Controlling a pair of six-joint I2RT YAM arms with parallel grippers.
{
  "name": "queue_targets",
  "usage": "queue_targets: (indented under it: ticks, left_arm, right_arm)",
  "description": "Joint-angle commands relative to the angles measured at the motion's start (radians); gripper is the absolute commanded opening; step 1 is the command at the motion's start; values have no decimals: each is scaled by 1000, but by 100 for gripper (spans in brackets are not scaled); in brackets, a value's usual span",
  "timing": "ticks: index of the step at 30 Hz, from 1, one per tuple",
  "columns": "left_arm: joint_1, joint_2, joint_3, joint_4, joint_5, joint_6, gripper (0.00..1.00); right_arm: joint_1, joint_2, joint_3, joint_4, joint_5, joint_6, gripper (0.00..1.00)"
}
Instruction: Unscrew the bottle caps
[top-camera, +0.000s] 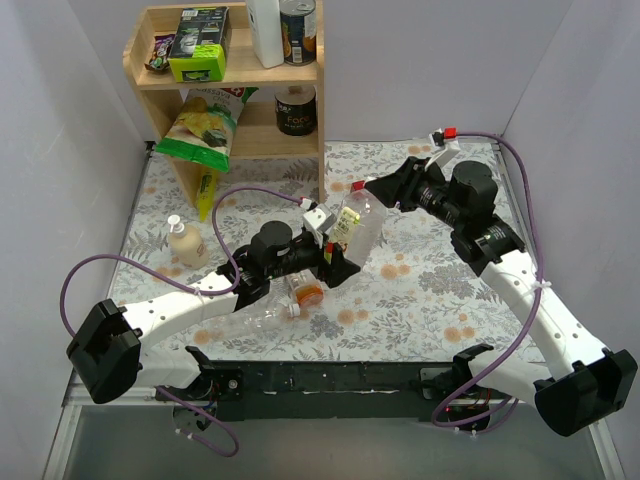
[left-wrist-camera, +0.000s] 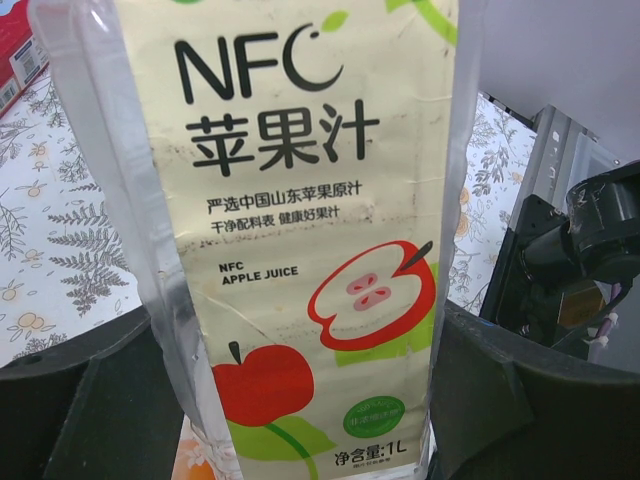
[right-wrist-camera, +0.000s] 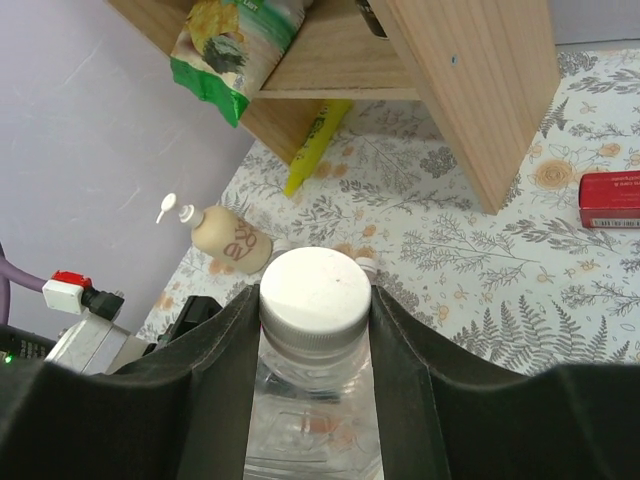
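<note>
A clear bottle (top-camera: 353, 226) with an apple-juice label is held tilted above the table between both arms. My left gripper (top-camera: 334, 259) is shut on its lower body; in the left wrist view the label (left-wrist-camera: 300, 200) fills the frame between my fingers (left-wrist-camera: 510, 400). My right gripper (top-camera: 367, 190) is shut on its white cap (right-wrist-camera: 315, 287), with both fingers pressed against the cap's sides. A bottle with orange liquid (top-camera: 307, 293) and a colourless bottle (top-camera: 262, 322) lie on the table under the left arm; the colourless one's small white cap is visible.
A wooden shelf (top-camera: 300, 75) stands at the back left with tins, a white container, a green box and a chip bag (top-camera: 205, 125). A pump bottle (top-camera: 186, 241) stands at the left. A small red box (right-wrist-camera: 610, 200) lies near the shelf.
</note>
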Motion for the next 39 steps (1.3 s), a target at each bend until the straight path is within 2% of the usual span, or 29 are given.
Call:
queue_targets:
  ticks: [1, 10, 18, 21, 27, 29, 30, 31, 32, 34, 35, 39]
  left_arm:
    - [-5, -48, 0, 48, 51, 9, 16]
    - [-4, -76, -1, 85, 255, 24, 20]
    - [1, -96, 0, 130, 523, 12, 20]
    - [1, -93, 10, 145, 584, -7, 21]
    - [1, -79, 14, 119, 537, -2, 21]
    - [1, -82, 14, 110, 439, -8, 21]
    - [1, -88, 13, 94, 402, -1, 21]
    - [3, -91, 10, 91, 337, -1, 21]
    - [1, -94, 7, 87, 295, 1, 21]
    - [3, -88, 5, 68, 208, 6, 21]
    - [1, -87, 8, 61, 189, 9, 21]
    - [3, -68, 20, 27, 105, -13, 21]
  right_arm:
    - [-16, -25, -37, 137, -102, -37, 1]
    - [-115, -73, -149, 369, -410, -90, 1]
    - [-160, -99, -219, 564, -619, -110, 1]
    - [-166, -102, -236, 602, -693, -116, 1]
    - [-172, -105, -216, 557, -681, -123, 1]
    - [-175, -107, -210, 494, -636, -133, 1]
    - [-175, -105, -201, 472, -618, -141, 3]
    - [-177, -107, -196, 434, -593, -152, 11]
    - [-178, -104, -192, 419, -580, -155, 29]
    - [-182, -99, -175, 400, -558, -153, 48]
    - [-183, -99, -172, 395, -555, -152, 62]
    - [-182, -122, -169, 376, -492, -147, 72]
